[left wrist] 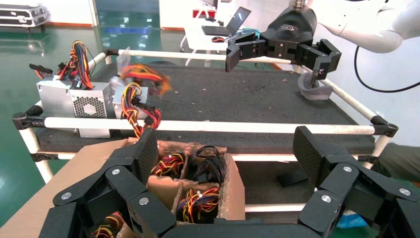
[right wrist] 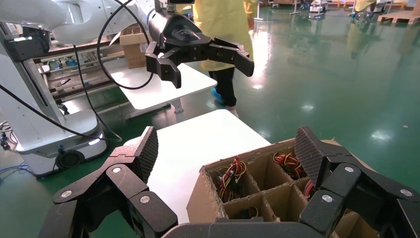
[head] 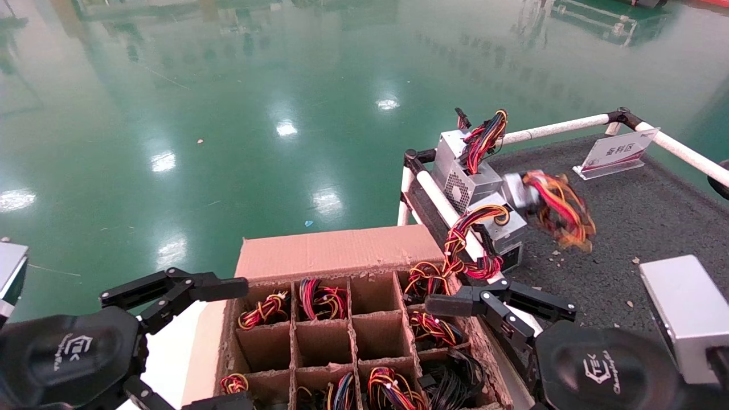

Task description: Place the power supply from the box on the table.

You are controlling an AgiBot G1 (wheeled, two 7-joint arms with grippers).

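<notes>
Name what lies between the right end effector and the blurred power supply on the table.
In the head view, a wire loop draped over the white rail lies between the right end effector and the power supply.

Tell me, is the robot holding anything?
No. Both tools are open and empty: the left tool beside the box, the right tool over its edge.

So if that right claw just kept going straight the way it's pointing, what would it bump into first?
Probably the box. The right gripper, fingers open, points toward the carton's divided cells holding wire bundles, which lie directly ahead in its wrist view. It may sit high enough to pass over them; depth is hard to judge.
</notes>
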